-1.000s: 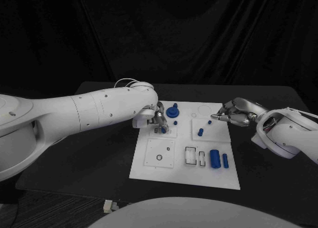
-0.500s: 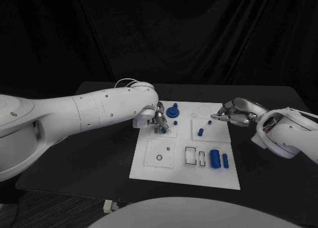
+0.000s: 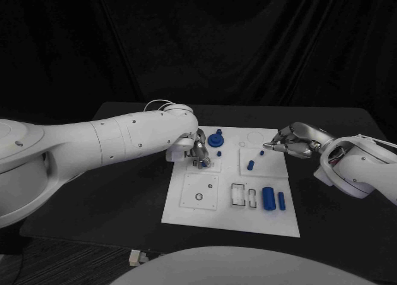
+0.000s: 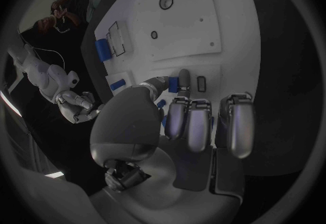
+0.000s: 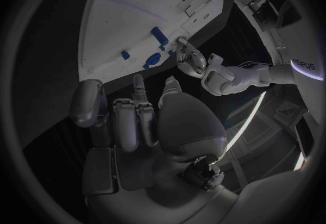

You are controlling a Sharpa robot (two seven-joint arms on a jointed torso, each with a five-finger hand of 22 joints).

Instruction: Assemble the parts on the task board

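Small blue peg (image 4: 174, 86) pinched upright in left hand (image 3: 191, 148) over task board (image 3: 215, 208) upper-left slot; right hand (image 3: 294, 142) curled, grip unclear

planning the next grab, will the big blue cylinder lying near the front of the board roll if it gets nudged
The big blue cylinder lies on its side on the flat task board, so it probably rolls sideways. It looks rigid and smooth, likely slippery. The thinner blue pin beside it might stop it.

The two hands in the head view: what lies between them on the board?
Between left hand and right hand: blue round part, small blue pegs, white task board.
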